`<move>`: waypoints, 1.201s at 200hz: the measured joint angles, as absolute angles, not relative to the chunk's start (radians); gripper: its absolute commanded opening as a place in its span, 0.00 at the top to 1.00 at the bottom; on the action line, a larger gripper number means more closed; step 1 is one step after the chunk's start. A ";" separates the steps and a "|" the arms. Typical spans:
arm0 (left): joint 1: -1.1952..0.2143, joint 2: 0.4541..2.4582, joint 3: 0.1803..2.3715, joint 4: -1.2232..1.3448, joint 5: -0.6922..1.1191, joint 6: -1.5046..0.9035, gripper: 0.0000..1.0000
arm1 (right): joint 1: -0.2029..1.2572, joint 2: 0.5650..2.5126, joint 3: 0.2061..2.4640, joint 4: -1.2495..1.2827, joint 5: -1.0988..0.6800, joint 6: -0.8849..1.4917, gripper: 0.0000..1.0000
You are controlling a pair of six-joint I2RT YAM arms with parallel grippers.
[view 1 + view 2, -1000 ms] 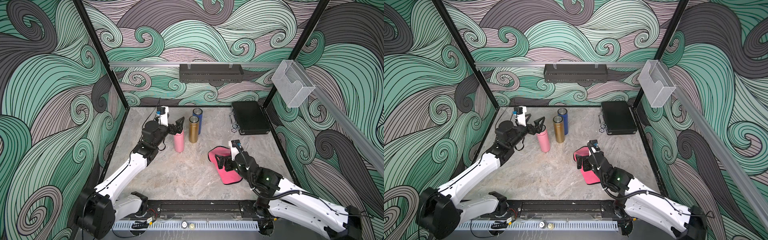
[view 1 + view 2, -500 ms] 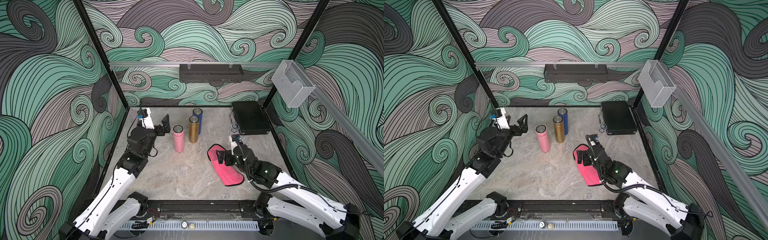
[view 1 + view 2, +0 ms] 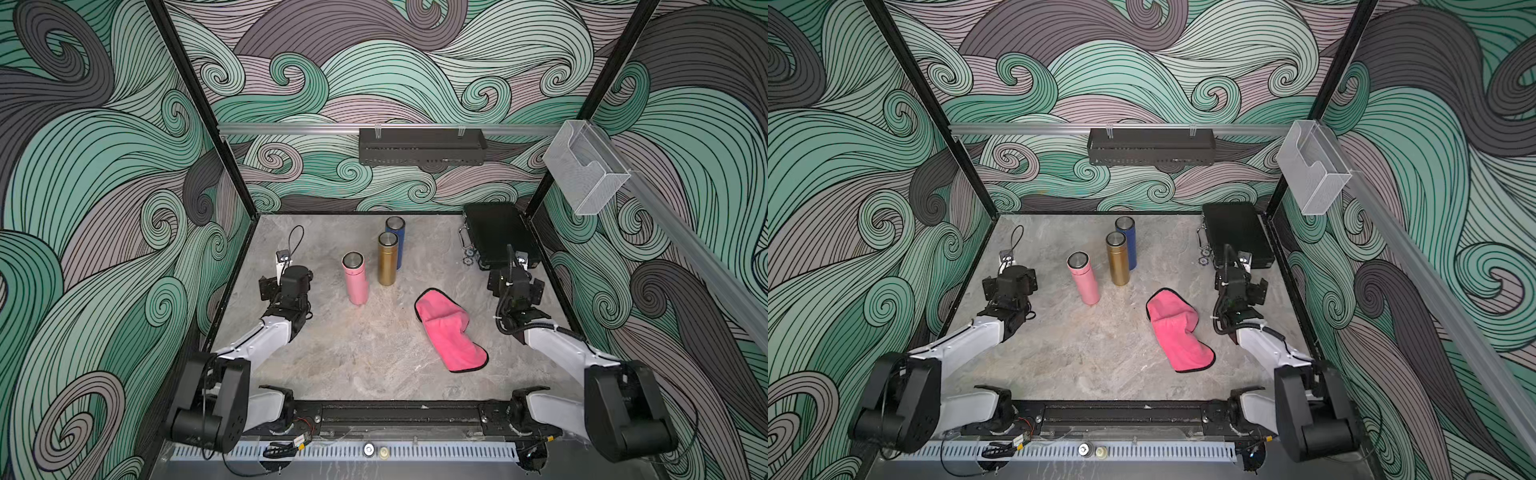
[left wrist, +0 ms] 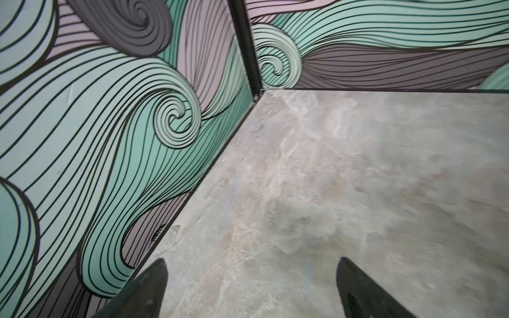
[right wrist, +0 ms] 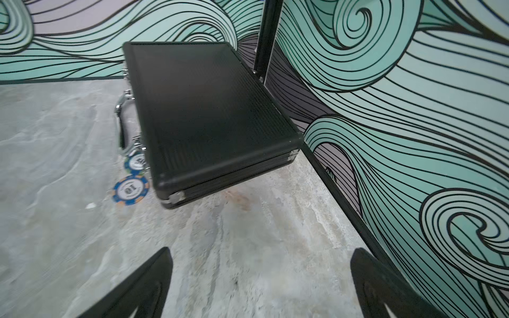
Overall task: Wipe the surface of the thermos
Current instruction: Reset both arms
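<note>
Three thermoses stand upright mid-table in both top views: pink (image 3: 355,282) (image 3: 1084,282), gold (image 3: 387,262) and blue (image 3: 397,232) behind it. A pink cloth (image 3: 449,332) (image 3: 1177,336) lies crumpled on the table to their right, touched by nothing. My left gripper (image 3: 286,284) (image 4: 252,259) hangs open and empty to the left of the pink thermos, facing the back left corner. Over by the right wall, my right gripper (image 3: 515,286) (image 5: 262,249) is open and empty too, right of the cloth and facing a black case. Neither wrist view shows a thermos or the cloth.
A shut black case (image 3: 496,237) (image 5: 206,115) lies at the back right, with poker chips (image 5: 130,190) beside its handle. A black shelf (image 3: 422,145) hangs on the back wall, and a clear holder (image 3: 586,170) on the right wall. Walls stand close beside both grippers.
My left gripper has drawn back from the pink thermos, leftward and toward the front. My right gripper has left the cloth and swung right toward the case; the cloth now lies free.
</note>
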State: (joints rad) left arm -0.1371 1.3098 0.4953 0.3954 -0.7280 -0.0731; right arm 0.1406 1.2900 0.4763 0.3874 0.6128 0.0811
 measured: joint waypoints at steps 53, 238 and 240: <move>-0.117 1.482 0.413 0.628 -0.648 -0.052 0.04 | 0.085 1.514 0.410 0.672 0.377 0.021 0.00; -0.028 1.536 0.422 0.750 -0.387 -0.061 0.01 | 0.070 1.541 0.239 1.047 0.187 -0.027 0.00; -0.028 1.536 0.422 0.749 -0.387 -0.061 0.01 | 0.070 1.543 0.243 1.034 0.192 -0.026 0.00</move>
State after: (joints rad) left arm -0.0284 1.5360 0.4221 0.7490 -0.3866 -0.0612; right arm 0.0696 1.5433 0.2432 1.0336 0.1917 -0.0257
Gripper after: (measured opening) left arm 0.986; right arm 0.994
